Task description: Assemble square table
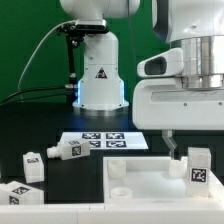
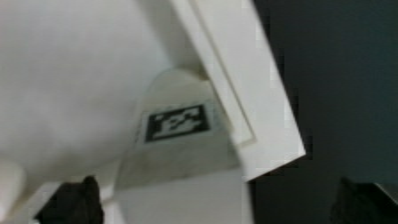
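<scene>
Your gripper (image 2: pixel 217 203) is spread wide with its dark fingertips (image 2: pixel 71 200) well apart, gripping nothing. A small white tag-marked block leg (image 1: pixel 198 168) stands upright just below it, at the far corner on the exterior view's right of the large white plastic square tabletop slab (image 1: pixel 160 195). The slab lies flat on the black table (image 1: pixel 30 120), near the marker board (image 1: pixel 105 141). I judge that's one leg placed, though you can't tell if it's fully seated. Three loose white block legs (image 1: pixel 30 165) lie apart on the exterior view's left, so most of the job is left.
</scene>
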Controlling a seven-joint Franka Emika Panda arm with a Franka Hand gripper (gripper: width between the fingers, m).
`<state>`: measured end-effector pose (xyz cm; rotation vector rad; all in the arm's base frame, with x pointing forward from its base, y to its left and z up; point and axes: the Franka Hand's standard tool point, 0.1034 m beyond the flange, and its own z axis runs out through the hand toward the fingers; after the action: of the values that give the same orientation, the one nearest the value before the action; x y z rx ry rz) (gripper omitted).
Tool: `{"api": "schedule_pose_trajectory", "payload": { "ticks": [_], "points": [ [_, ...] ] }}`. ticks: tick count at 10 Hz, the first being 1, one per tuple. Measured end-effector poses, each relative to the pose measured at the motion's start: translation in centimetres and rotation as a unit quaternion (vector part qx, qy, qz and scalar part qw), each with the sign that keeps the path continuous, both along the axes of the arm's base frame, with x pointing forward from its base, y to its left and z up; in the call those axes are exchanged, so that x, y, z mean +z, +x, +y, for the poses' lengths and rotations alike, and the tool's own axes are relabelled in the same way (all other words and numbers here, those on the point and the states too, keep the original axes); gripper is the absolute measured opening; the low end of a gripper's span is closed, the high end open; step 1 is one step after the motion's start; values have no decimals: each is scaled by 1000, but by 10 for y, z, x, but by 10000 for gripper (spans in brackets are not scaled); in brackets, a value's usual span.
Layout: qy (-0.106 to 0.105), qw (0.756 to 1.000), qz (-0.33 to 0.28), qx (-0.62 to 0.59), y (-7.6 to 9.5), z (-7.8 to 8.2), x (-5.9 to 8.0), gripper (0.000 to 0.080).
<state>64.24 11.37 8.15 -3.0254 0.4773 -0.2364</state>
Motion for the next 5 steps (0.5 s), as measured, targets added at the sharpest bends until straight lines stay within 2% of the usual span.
{"api": "schedule_pose_trajectory", "payload": {
  "ticks": [1,2,3,4,5],
  "points": [
    [-6,1000,-1,24,0,1,0,649],
    [-3,1000,0,1,0,1,0,649],
    [-2,1000,0,-4,1,1,0,552],
    [3,999,1,-38,0,1,0,552],
    [9,997,3,-80,1,-1,-1,370]
  ]
}}
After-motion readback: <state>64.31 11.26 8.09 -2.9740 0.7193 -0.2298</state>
